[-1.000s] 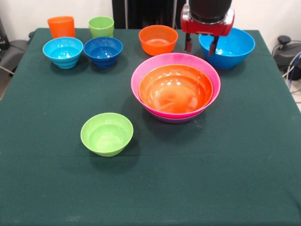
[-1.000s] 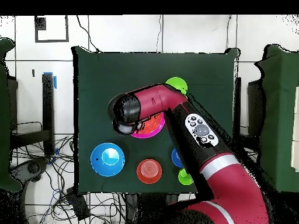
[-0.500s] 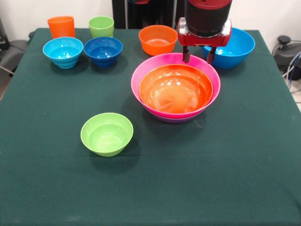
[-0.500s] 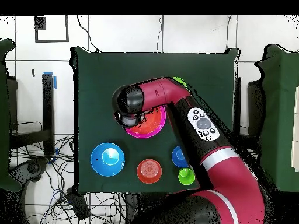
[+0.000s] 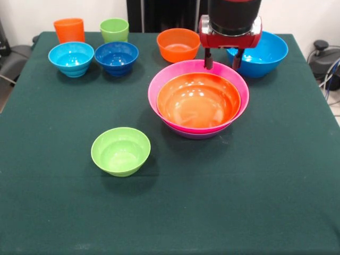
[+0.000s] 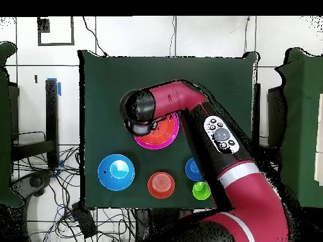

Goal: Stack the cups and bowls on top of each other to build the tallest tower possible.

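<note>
Small lime-green bowl (image 5: 120, 151): glossy, alone, nearest the counter (image 5: 255, 212) front edge
Tower (image 5: 198, 100): mid-counter; wide orange bowl nested in pink, purple rim beneath
End effector (image 5: 222, 58): empty, fingers apart, above tower's far rim
Big blue bowl (image 5: 261, 52): far-right corner; likely next, grip one wall, lift level, centre over tower

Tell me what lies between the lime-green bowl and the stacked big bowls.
Nothing: in the front view only bare green tablecloth separates the lime-green bowl from the stacked bowls.
</note>
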